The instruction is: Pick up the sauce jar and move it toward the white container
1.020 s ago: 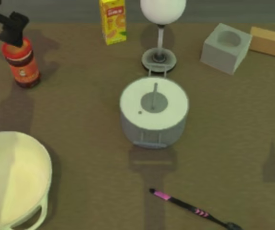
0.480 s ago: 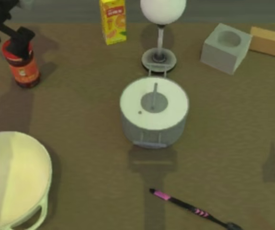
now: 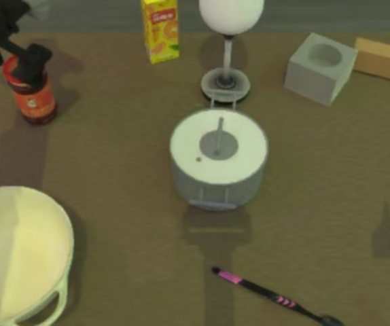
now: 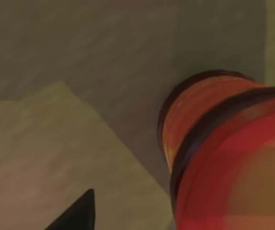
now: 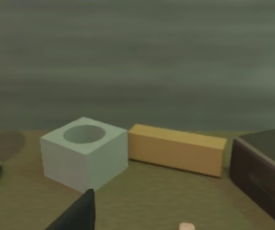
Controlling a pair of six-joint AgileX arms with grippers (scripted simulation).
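- The sauce jar [image 3: 34,94] is standing upright in the upper left of the top view, on the olive-brown table [image 3: 113,204].
- The left gripper [image 3: 20,60] is sitting over the jar's lid; I cannot tell whether its fingers are spread or pinching.
- The white container [image 3: 219,157] is sitting at the lower left, well apart from the jar.
- A grey wall is running behind the table's far edge.
- The right arm is out of the top view.

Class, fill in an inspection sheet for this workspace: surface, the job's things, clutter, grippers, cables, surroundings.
Surface: brown table, bare between items.
Job's things: sauce jar upright at far left; white container at near left.
Clutter: juice carton, lamp, round drum, grey block, tan block, pen.
Grippers: left gripper at the jar's lid, grip unclear; right gripper out of the top view.
Cables: nothing seen.
Surroundings: plain grey wall.
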